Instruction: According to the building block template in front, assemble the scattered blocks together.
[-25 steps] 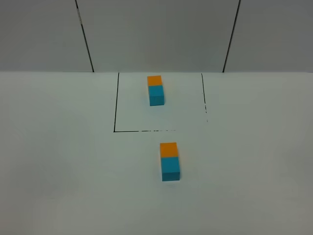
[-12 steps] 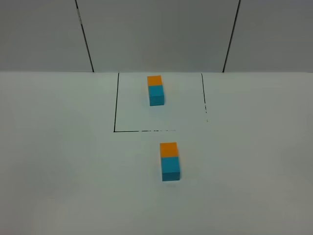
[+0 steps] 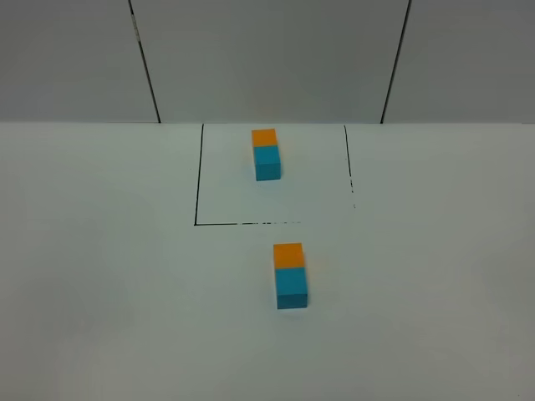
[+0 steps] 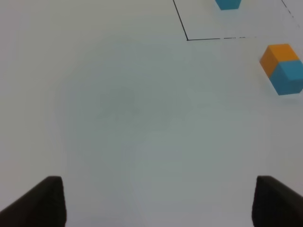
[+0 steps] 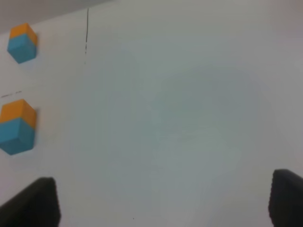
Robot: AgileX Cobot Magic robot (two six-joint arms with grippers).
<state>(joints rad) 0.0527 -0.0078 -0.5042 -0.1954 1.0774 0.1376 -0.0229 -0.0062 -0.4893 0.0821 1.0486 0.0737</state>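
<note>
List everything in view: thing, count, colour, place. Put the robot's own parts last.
building block template: 1 pair, orange cube joined to a cyan-blue cube, inside the outline at the far middle of the table, orange on the far side.
black outline: 1, thin black line, drawn on the table around the template; its near edge is broken on the right.
scattered blocks: 2, orange and cyan-blue, touching end to end just nearer than the outline, orange on the far side.
table: 1, white, filling the lower part of the high view.
back wall: grey panels with two dark seams, behind the table.
left gripper: 1, black, jaws wide apart, holding nothing.
right gripper: 1, black, jaws wide apart, holding nothing.
</note>
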